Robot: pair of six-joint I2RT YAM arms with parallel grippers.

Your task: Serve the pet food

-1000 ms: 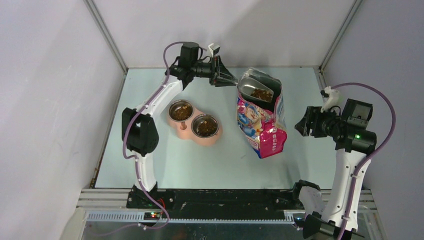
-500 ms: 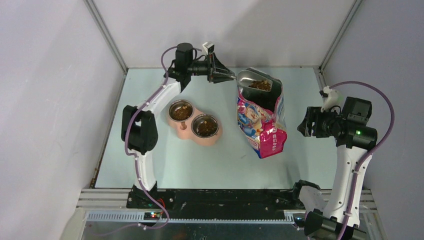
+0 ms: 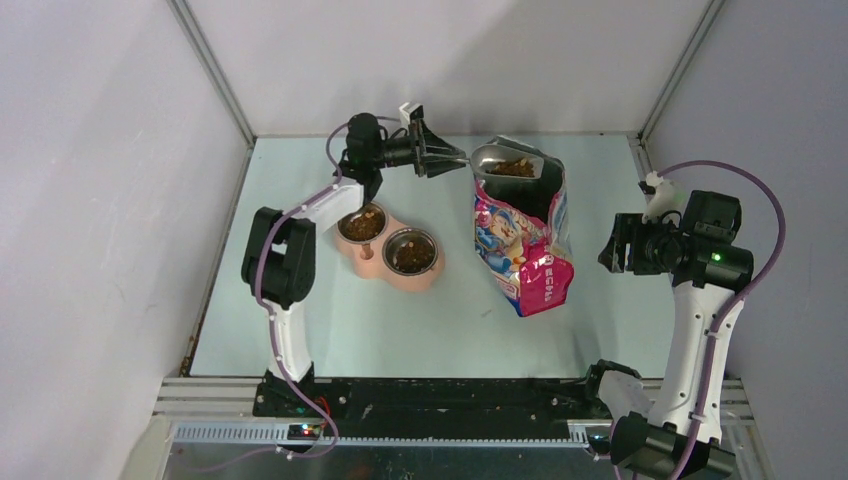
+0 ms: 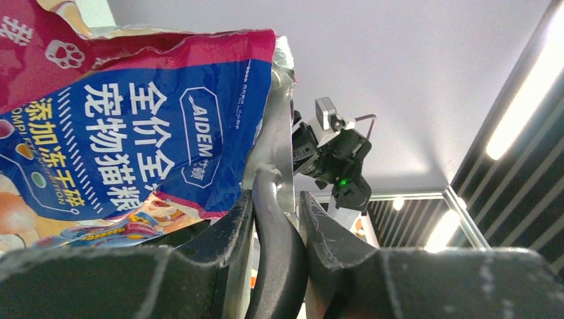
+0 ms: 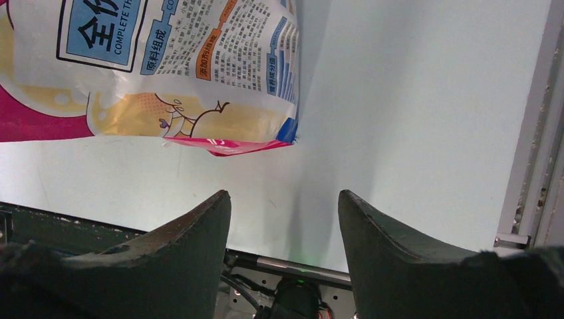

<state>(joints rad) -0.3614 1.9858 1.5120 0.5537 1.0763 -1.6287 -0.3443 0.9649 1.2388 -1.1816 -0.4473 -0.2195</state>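
Pet food (image 3: pixel 516 168), dark-brown kibble, lies in a grey metal scoop (image 3: pixel 492 158) held over the open top of the printed bag (image 3: pixel 522 255). My left gripper (image 3: pixel 447 158) is shut on the scoop's dark handle (image 4: pixel 279 259); in the left wrist view the gripper (image 4: pixel 276 203) clamps it from both sides, with the bag (image 4: pixel 126 126) just beyond. More kibble fills the two steel bowls (image 3: pixel 362 224) (image 3: pixel 411 253). My right gripper (image 3: pixel 612 246) hangs open to the right of the bag, and the right wrist view shows the gripper (image 5: pixel 284 199) holding nothing, with the bag's bottom corner (image 5: pixel 226 143) ahead.
The two bowls sit in a pink double feeder (image 3: pixel 368 256) left of the bag. The table's metal frame rail (image 3: pixel 420 385) runs along the near edge, and the enclosure walls close in at the back and on both sides.
The left gripper has turned and carried the scoop a little back and left over the bag's mouth, with the kibble still in it. The right arm has barely moved.
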